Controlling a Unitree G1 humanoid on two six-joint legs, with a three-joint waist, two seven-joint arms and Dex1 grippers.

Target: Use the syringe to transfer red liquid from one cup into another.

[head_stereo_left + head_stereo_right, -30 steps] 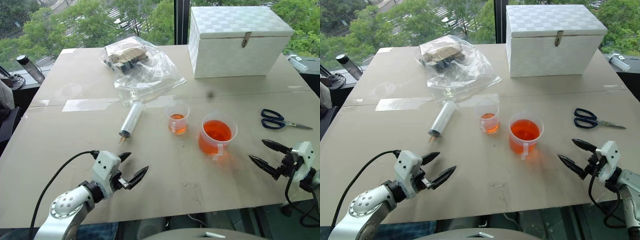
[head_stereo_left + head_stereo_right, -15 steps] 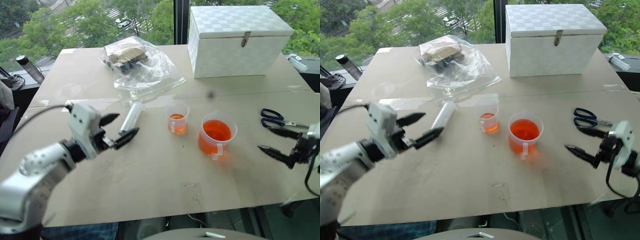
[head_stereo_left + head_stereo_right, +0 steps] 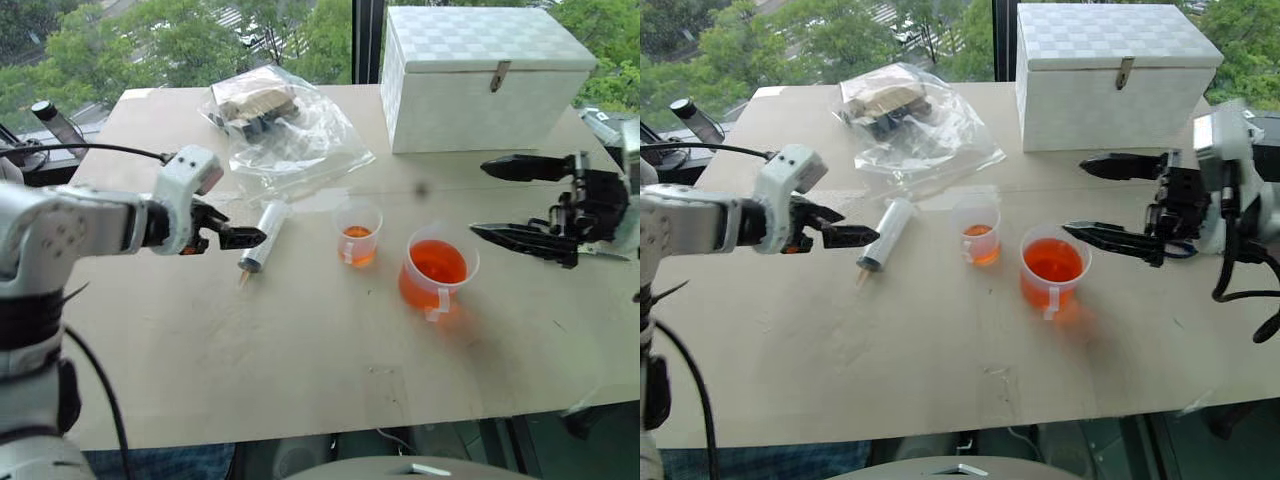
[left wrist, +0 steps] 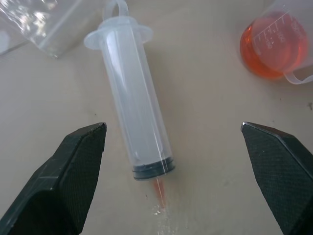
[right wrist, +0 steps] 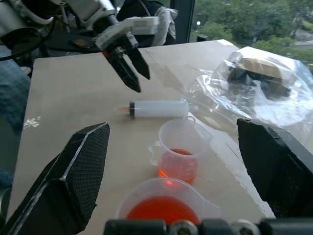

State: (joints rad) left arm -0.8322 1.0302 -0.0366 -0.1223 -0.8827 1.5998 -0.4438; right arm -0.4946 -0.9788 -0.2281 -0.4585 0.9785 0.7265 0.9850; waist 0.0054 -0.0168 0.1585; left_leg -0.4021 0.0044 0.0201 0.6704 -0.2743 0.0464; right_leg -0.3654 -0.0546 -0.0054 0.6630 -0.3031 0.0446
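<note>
One syringe (image 3: 262, 237), two cups (image 3: 356, 235) (image 3: 437, 272) — two open end effectors (image 4: 173, 171) (image 3: 1102, 197).

Soft, bright daylight comes in from the windows (image 3: 150, 40) behind the table (image 3: 300, 350). Shadows are faint (hardly any). The gripper fingers (image 5: 68, 181) up close look blurry.

The clear syringe (image 3: 262, 236) lies flat just left of my small cup (image 3: 356, 233), plunger pushed in, orange tip toward me. That cup holds a shallow orange layer; the wide handled cup (image 3: 436, 273) stands just right of it, fuller with red liquid (image 3: 434, 262).
</note>
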